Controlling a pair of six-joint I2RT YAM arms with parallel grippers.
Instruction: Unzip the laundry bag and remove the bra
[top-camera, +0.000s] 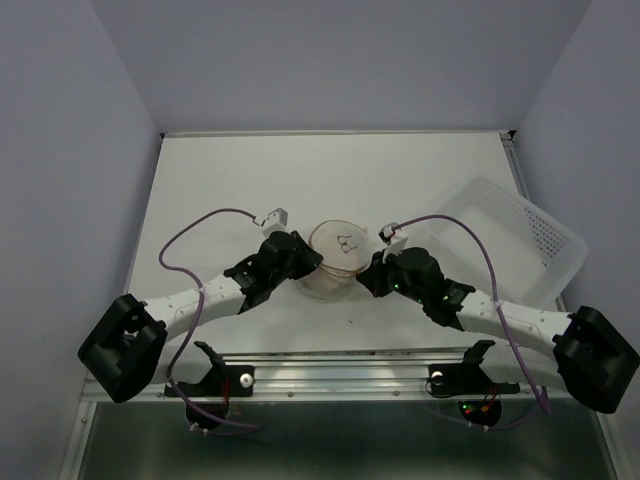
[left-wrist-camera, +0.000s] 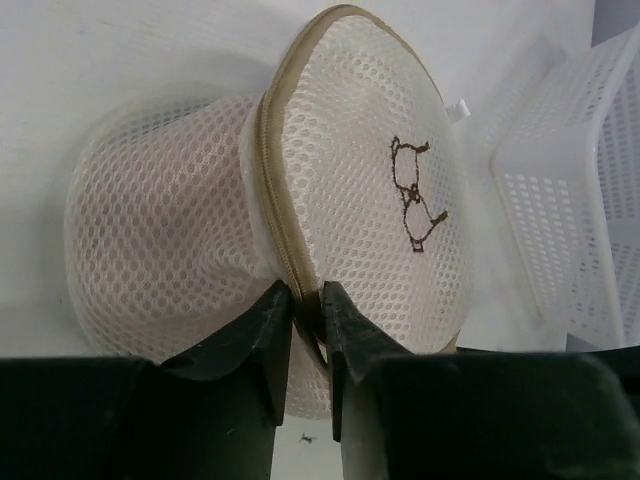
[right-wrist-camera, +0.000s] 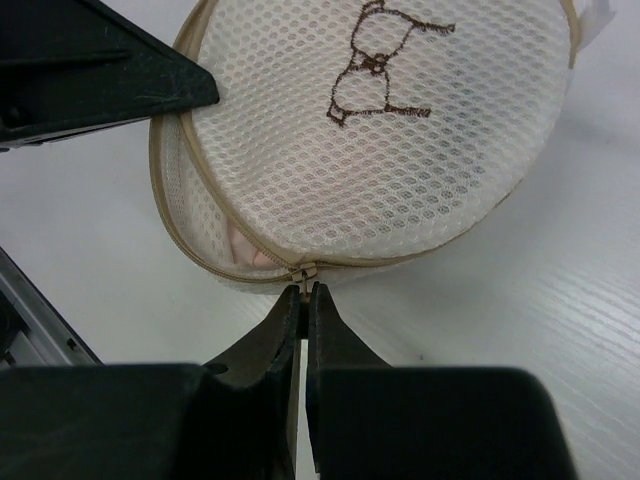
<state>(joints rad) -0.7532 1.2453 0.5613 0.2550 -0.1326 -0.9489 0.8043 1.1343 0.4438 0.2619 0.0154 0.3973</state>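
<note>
The laundry bag, a round cream mesh pouch with a brown embroidered mark, stands between both arms. My left gripper is shut on the bag's tan zipper seam, pinching it between both fingers. On the opposite side, my right gripper is shut on the zipper pull. To the left of the pull the zipper gapes a little, and the pale pink bra shows in the slit. Pink also glows through the mesh in the left wrist view.
A white perforated plastic basket sits tilted at the right, close behind the right arm; its corner is just right of the bag. The table's metal front rail runs between the arm bases.
</note>
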